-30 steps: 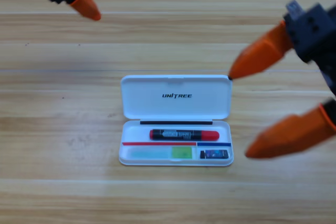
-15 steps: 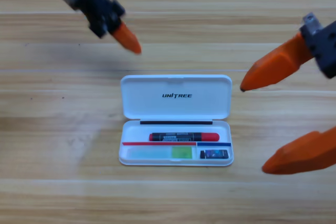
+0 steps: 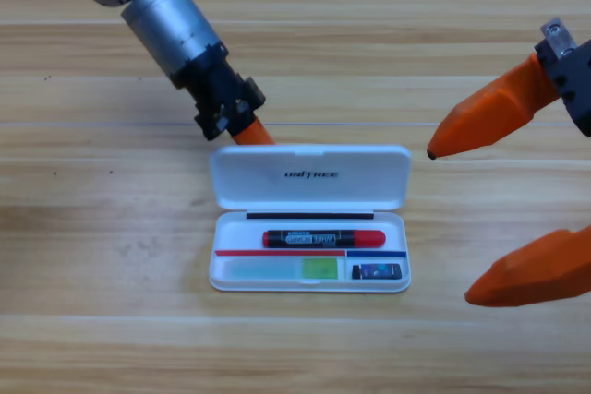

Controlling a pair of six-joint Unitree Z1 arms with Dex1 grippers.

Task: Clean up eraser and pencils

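The white case [image 3: 362,182] lies open in the middle of the table, its lid hinged back. Inside it lie a red-ended pencil with a black barrel [image 3: 323,238] in the upper slot, and flat pale-blue and lime-green pieces [image 3: 282,268] in the lower left slot. The eraser [image 3: 377,271] sits in the lower right slot. My left gripper [image 3: 251,133] points down at the lid's back left edge and touches it. My right gripper [image 3: 452,223] hangs open to the right of the case, holding nothing.
Bare wooden table surrounds the case. The left arm's grey body [image 3: 162,6] slants in from the top left corner. The right gripper's black body [image 3: 577,80] is cut off by the right edge.
My left arm has swung down from the top left corner to the lid's back edge, and the lid has tipped slightly. My right gripper has drawn back a little to the right.
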